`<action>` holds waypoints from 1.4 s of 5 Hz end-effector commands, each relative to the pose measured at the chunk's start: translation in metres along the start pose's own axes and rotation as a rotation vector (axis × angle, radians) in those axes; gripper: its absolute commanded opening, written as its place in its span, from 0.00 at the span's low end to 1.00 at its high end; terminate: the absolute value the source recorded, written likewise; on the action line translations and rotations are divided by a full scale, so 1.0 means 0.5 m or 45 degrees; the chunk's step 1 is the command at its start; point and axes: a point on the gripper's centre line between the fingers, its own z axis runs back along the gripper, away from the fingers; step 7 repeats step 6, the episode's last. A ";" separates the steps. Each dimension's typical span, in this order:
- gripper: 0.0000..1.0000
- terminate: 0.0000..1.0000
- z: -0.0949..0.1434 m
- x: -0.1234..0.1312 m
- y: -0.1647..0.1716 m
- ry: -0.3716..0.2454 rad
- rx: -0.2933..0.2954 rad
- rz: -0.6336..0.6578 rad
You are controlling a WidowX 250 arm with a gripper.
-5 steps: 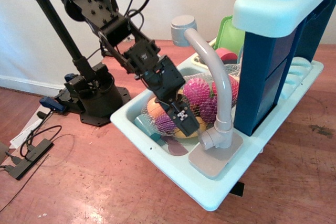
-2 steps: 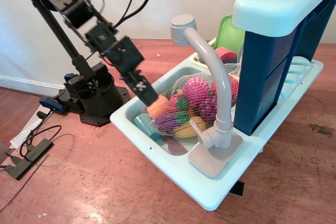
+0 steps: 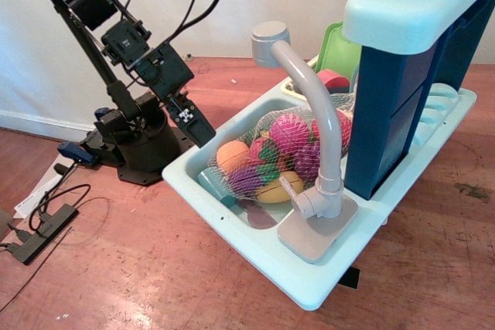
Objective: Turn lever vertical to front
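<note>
Lever (image 3: 301, 204), a slim light-grey plastic handle, juts toward 11 o'clock from the stubby hub on the grey toy faucet (image 3: 321, 125) collar, untouched. Black gripper (image 3: 199, 133) hangs well apart at 10 o'clock, holding nothing; its jaws seem closed, though I can't tell for sure. Below it, the pale-blue plastic sink (image 3: 255, 249) holds a net bag of toy fruit (image 3: 274, 152).

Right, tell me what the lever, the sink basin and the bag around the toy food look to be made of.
The lever: apparently moulded plastic, matte light grey, with soft rounded edges matching the faucet body. The sink basin: pale mint plastic, smooth with a slight sheen and thick rolled rims. The bag: thin white netting, probably plastic or string mesh, its open weave showing the coloured food through it.
</note>
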 end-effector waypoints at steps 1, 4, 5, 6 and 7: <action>1.00 0.00 0.002 0.004 -0.004 -0.004 -0.012 0.012; 1.00 0.00 0.002 0.004 -0.004 -0.004 -0.012 0.012; 1.00 0.00 0.002 0.004 -0.004 -0.004 -0.012 0.012; 1.00 1.00 0.002 0.004 -0.004 -0.004 -0.012 0.012; 1.00 1.00 0.002 0.004 -0.004 -0.004 -0.012 0.012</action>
